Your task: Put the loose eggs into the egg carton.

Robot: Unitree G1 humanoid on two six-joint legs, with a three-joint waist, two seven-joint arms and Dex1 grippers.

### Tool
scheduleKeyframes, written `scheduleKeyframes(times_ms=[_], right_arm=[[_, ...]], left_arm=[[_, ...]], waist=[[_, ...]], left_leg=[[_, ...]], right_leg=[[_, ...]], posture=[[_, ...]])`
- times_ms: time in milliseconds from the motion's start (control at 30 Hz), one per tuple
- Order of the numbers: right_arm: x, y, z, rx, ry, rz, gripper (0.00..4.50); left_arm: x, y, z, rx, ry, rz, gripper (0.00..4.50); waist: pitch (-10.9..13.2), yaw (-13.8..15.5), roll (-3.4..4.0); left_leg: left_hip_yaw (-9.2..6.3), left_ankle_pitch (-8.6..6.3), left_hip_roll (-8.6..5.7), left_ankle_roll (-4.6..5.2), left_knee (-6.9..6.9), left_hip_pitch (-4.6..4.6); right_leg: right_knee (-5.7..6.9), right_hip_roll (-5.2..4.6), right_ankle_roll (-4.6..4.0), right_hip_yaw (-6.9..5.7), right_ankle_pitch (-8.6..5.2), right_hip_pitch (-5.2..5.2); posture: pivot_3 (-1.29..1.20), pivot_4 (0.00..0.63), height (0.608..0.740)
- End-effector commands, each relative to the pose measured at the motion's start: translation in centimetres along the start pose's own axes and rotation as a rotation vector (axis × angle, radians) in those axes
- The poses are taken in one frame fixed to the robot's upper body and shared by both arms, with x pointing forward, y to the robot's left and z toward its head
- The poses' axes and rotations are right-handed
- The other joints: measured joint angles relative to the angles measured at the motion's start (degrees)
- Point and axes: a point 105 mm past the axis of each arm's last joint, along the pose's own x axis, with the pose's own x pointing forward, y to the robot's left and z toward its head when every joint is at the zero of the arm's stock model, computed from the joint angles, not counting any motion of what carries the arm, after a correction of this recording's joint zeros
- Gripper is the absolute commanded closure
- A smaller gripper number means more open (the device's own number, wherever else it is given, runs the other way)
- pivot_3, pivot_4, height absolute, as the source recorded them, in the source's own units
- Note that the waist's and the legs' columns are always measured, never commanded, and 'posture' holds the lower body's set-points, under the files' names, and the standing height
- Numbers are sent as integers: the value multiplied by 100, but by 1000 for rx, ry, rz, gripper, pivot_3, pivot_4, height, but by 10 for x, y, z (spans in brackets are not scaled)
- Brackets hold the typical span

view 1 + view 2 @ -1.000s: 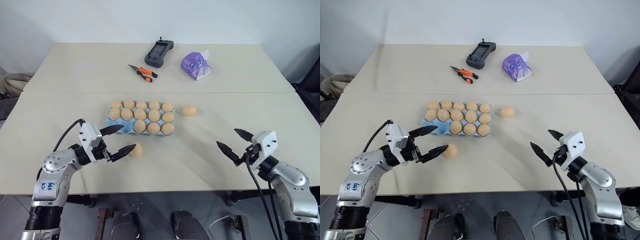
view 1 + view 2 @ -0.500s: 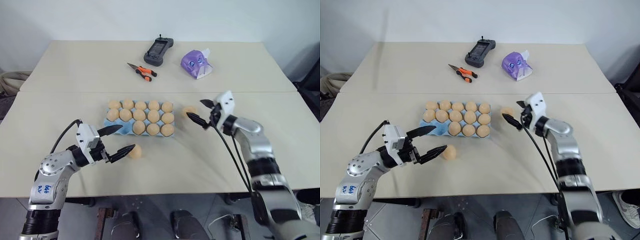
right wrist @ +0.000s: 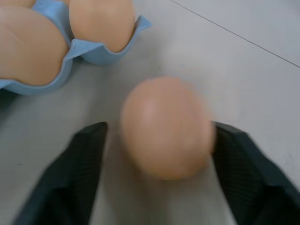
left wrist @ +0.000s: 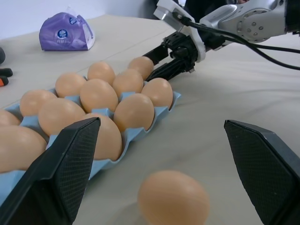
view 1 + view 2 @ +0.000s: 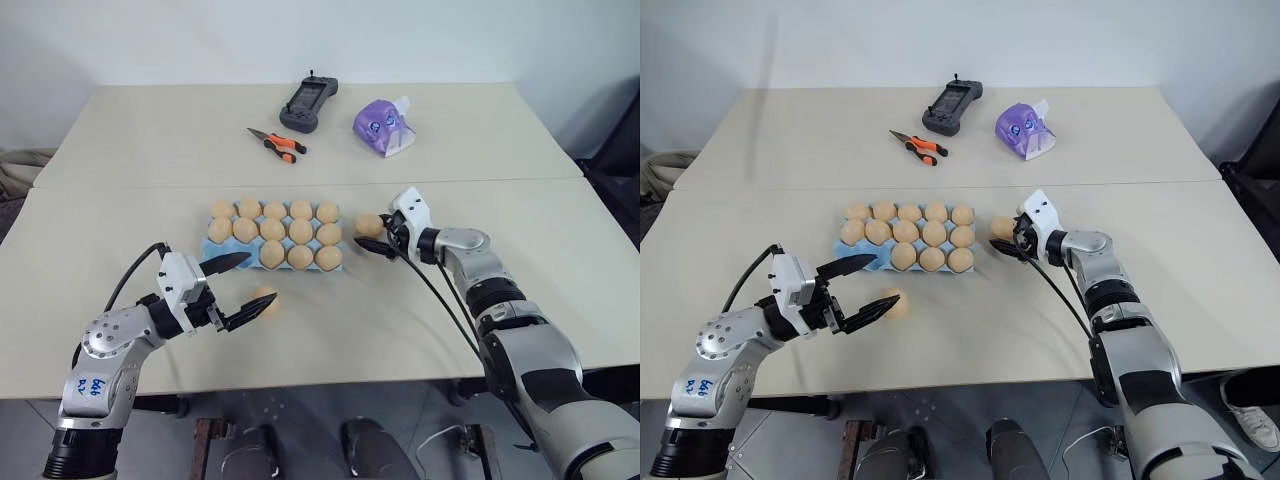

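The light-blue egg carton [image 5: 213,247] lies mid-table with tan eggs in all but two cups at the near left. One loose egg [image 5: 368,224] rests on the table just right of the carton. My right gripper [image 5: 374,233] reaches in from the right and is closing on this egg, a finger [image 3: 79,178] on either side. A second loose egg [image 5: 262,298] lies in front of the carton's near edge. My left gripper [image 5: 258,280] hovers open right beside it, the lower fingertip almost at the egg and nothing between the fingers.
Orange-handled pliers [image 5: 275,142], a black handheld device [image 5: 306,98] and a purple tissue pack [image 5: 381,127] lie on the far table. A seam [image 5: 120,186] runs between the two tables, behind the carton.
My right arm has swung from the near right edge forward and left to the egg beside the carton, and its fingers have narrowed around it. The left arm has stayed put.
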Motion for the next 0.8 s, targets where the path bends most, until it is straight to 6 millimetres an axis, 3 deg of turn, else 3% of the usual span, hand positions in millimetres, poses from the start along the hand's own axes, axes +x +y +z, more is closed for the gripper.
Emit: scheduleKeyframes(times_ms=[33, 100, 200, 333, 433, 633, 700, 800], right_arm=[[2, -4, 22, -35, -74, -11, 2377], [1, -4, 19, -38, -66, -13, 2888], [1, -3, 22, -51, -83, -12, 2976], [7, 5, 60, -75, -202, 46, 2976], [25, 35, 95, -101, -268, 164, 2976], [59, 121, 125, -128, -276, 394, 2976], [68, 152, 134, -116, -293, 466, 2976], [77, 178, 138, -111, -286, 513, 2976]], left_arm=[[-2, 4, 10, 45, -31, 32, 0], [-3, 4, 9, 40, -33, 48, 0], [-5, 6, 7, 36, -32, 76, 0], [-27, 25, 5, 30, -40, 255, 0], [-59, 40, -2, 16, -23, 439, 0], [-114, 44, -20, -12, 35, 695, 0], [-127, 40, -23, -18, 44, 751, 0], [-134, 34, -24, -32, 41, 794, 0]], waist=[[0, -34, 0], [0, -48, 0], [0, -54, 0], [2, -88, 4], [4, -206, 6], [4, -207, 6], [3, -201, 3], [0, -182, -5]], left_leg=[[0, 0, 0, 0, 0, 0], [-1, 0, 0, 0, -1, 0], [-1, 0, 0, 0, -3, 0], [0, 0, 5, -1, -4, 0], [7, 1, 18, -4, -4, 0], [-13, 10, 56, -33, -17, -3], [-14, 9, 57, -34, -18, -10], [-13, 6, 50, -33, -21, -21]], right_leg=[[0, 0, 0, 0, 0, 0], [1, -1, 0, 0, 0, 0], [-1, -1, 0, 0, 0, 0], [-1, 1, 0, 2, 0, -3], [6, -1, -1, 13, 0, -10], [14, 1, -19, -8, -8, -21], [12, -2, -21, -11, -9, -24], [8, -9, -22, -15, -9, -31]], posture=[[0, 150, 740], [0, 150, 740], [0, 150, 740], [0, 150, 740], [0, 150, 740], [0, 150, 740], [0, 150, 740], [0, 150, 740]])
